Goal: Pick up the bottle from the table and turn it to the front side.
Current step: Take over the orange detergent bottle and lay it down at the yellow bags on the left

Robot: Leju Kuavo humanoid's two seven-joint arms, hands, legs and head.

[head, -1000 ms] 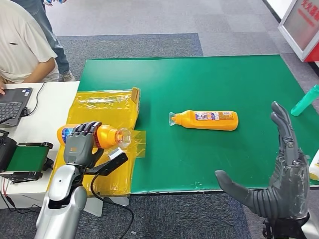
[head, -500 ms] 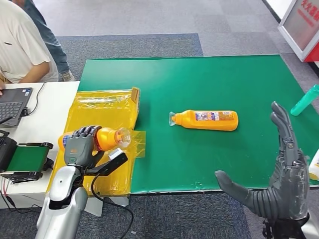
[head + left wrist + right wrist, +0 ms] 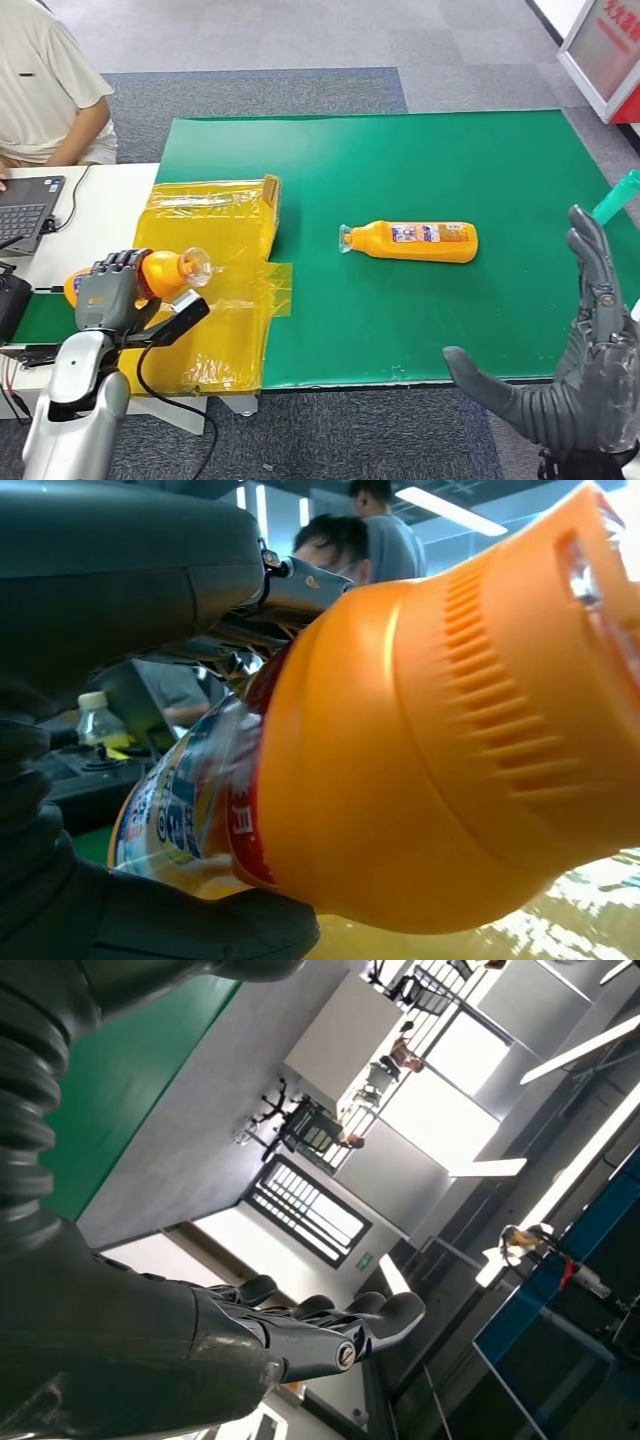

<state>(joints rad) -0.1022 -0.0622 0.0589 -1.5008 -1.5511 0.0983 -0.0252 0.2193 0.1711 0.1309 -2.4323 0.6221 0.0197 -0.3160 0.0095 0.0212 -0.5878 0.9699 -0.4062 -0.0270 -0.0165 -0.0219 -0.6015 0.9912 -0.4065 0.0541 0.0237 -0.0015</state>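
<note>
The robot's left hand (image 3: 113, 292) grips an orange bottle (image 3: 155, 274) above a flat piece of cardboard covered in yellow tape at the left edge of the green table (image 3: 423, 160), its fingers wrapped round the body and the clear cap end pointing toward the table's middle. The bottle is off the surface and lies roughly level in the hand. From the left wrist view, the bottle (image 3: 423, 750) sits clamped against the hand (image 3: 113, 730), with part of a printed label turned toward the palm; whether that is the front face cannot be told.

A second orange bottle (image 3: 413, 241) lies on its side near the middle of the green table, label upward, well apart from both hands. The right hand (image 3: 581, 390) hovers off the near right corner, fingers spread wide and holding nothing; the right wrist view shows the same hand (image 3: 151, 1340) with fingers extended.

Judged from this, the pick-up appears done for the held bottle, while its turning to the front side seems unfinished or unconfirmed. A person (image 3: 45, 90) sits at a laptop (image 3: 30, 205) on the white desk (image 3: 98, 225) beside the table.
</note>
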